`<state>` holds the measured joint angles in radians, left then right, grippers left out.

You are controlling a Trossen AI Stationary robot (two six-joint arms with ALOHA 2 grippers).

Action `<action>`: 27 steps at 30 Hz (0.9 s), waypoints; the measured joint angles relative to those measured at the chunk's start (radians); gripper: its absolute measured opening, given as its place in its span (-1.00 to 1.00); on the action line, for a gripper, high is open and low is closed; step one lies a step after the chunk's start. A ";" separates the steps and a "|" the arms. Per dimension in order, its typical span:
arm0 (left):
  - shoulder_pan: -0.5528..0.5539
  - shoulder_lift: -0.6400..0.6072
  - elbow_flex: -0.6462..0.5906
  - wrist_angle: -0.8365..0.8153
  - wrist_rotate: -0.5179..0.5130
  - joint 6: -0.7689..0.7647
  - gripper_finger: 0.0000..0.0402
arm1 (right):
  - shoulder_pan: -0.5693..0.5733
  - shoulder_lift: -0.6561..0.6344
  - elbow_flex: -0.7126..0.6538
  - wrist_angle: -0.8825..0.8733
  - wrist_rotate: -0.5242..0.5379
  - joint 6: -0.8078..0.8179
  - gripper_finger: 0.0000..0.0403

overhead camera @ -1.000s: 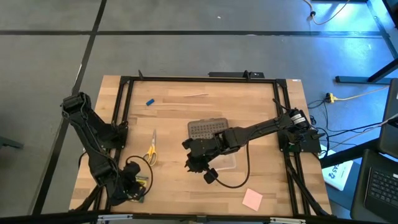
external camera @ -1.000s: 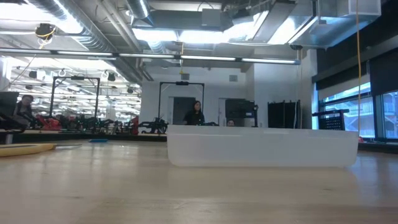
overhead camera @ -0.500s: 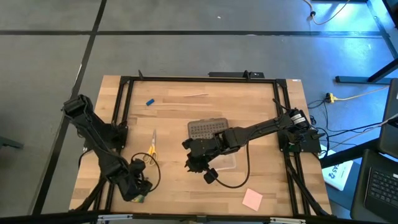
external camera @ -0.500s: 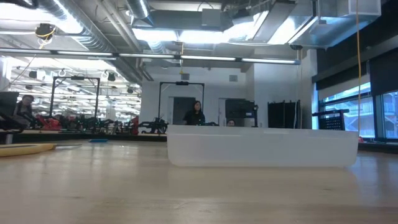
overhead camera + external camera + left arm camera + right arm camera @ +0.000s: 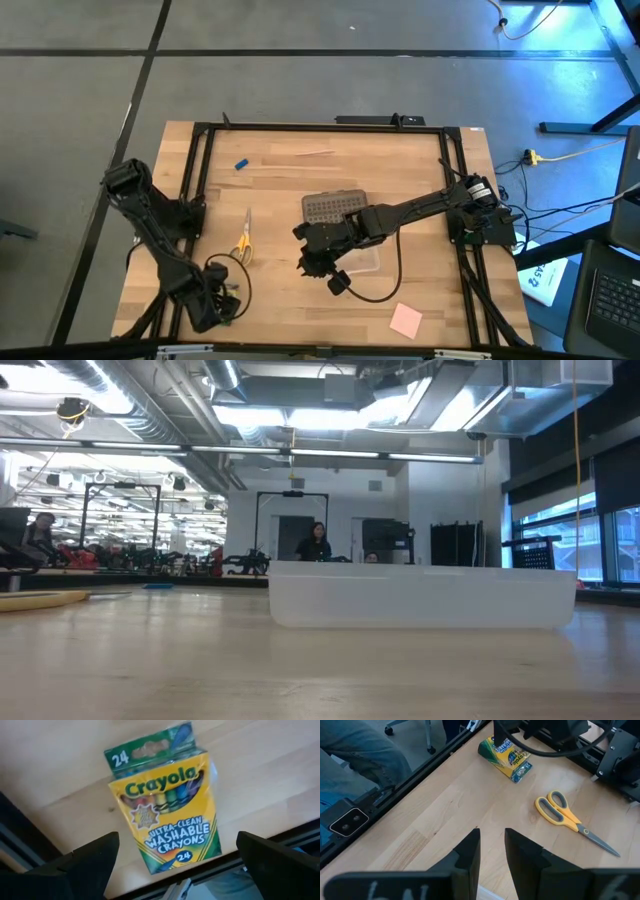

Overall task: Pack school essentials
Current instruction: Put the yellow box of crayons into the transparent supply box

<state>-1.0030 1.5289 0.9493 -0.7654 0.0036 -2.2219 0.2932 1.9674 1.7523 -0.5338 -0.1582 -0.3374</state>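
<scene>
Yellow: 1 crayon box [image 5: 165, 807], 1 scissors [image 5: 572, 820]; pink: 1 sticky-note pad [image 5: 406, 320].

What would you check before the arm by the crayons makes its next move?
1. Left gripper wide open above the green-and-yellow crayon box: ok.
2. Box lying flat on the wooden table, free of the fingers: ok.
3. Box centred between the fingers: ok.
4. Clear plastic case ready to receive, grey perforated lid off it: cannot tell.
5. Right gripper nearly shut, holding nothing, far from the box: ok.
6. Yellow-handled scissors out of the way: ok.
</scene>
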 joint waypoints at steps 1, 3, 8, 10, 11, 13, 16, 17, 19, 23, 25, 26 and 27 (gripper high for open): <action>-0.003 0.005 0.001 0.001 0.000 -0.007 0.99 | 0.000 0.000 0.000 0.000 0.000 0.000 -0.54; -0.010 0.023 0.001 0.003 0.000 -0.017 0.99 | 0.000 0.000 0.000 0.000 0.000 0.000 -0.54; -0.013 0.068 0.001 0.032 0.000 -0.020 0.99 | 0.000 0.000 0.000 0.001 0.000 0.000 -0.54; -0.013 0.083 0.001 0.042 -0.001 -0.019 0.99 | 0.000 0.000 0.000 0.001 0.000 0.000 -0.54; -0.013 0.088 0.001 0.047 -0.001 -0.020 0.99 | 0.000 0.000 0.000 0.001 0.000 0.000 -0.54; -0.013 0.100 0.001 0.062 -0.002 -0.019 0.99 | 0.000 0.000 0.000 0.001 0.000 0.000 -0.54; -0.013 0.116 0.001 0.080 -0.008 -0.015 0.99 | 0.000 0.000 0.000 0.001 0.000 0.000 -0.54; -0.013 0.122 0.001 0.083 -0.009 -0.014 0.99 | 0.000 0.000 0.000 0.001 0.000 0.000 -0.54; -0.013 0.135 0.001 0.083 -0.012 -0.019 0.99 | 0.000 0.000 0.000 0.001 0.000 0.000 -0.54; -0.012 0.151 0.001 0.080 -0.012 0.002 0.98 | 0.000 0.000 0.000 0.001 0.000 0.000 -0.54; -0.012 0.155 0.001 0.076 -0.013 0.010 0.99 | 0.000 0.000 0.000 0.001 0.000 0.000 -0.54; -0.012 0.155 0.001 0.071 -0.014 0.009 0.99 | 0.000 0.000 0.000 0.001 0.000 0.000 -0.54; -0.012 0.155 0.001 0.062 -0.020 0.009 0.99 | 0.000 0.000 0.000 0.001 0.000 0.000 -0.54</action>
<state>-1.0149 1.6836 0.9501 -0.7036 -0.0167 -2.2133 0.2928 1.9675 1.7523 -0.5323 -0.1585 -0.3374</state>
